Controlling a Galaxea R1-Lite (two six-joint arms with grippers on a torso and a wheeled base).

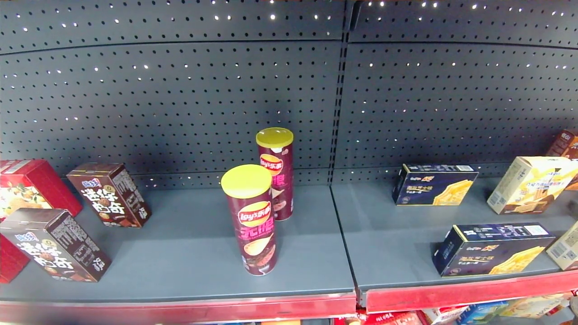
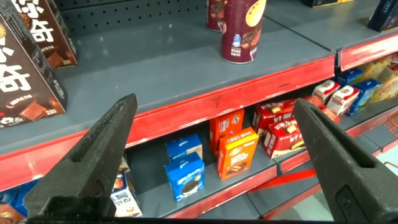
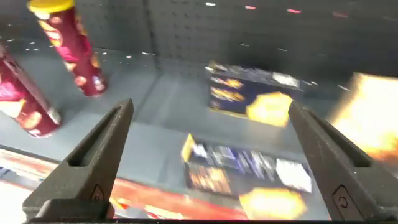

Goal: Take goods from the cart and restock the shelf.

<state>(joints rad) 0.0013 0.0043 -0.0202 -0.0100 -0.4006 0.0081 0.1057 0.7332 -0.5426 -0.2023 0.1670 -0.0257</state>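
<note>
Two maroon chip cans with yellow lids stand upright mid-shelf, the front can point(image 1: 252, 221) close to the shelf edge and the back can point(image 1: 276, 172) behind it. In the left wrist view my left gripper point(image 2: 214, 101) hangs open and empty in front of the red shelf edge point(image 2: 205, 102), with the front can's base point(image 2: 239, 38) beyond it. My right gripper point(image 3: 210, 104) is open and empty too, in front of two navy cracker boxes point(image 3: 249, 93) point(image 3: 242, 168), with both cans point(image 3: 68, 46) point(image 3: 25, 99) off to one side.
Brown boxes point(image 1: 110, 194) point(image 1: 54, 243) and a red box point(image 1: 27, 185) stand at the shelf's left. Navy boxes point(image 1: 433, 184) point(image 1: 492, 248) and cream boxes point(image 1: 528, 184) stand at its right. The shelf below holds blue point(image 2: 183, 168), orange point(image 2: 236, 149) and red point(image 2: 280, 127) boxes.
</note>
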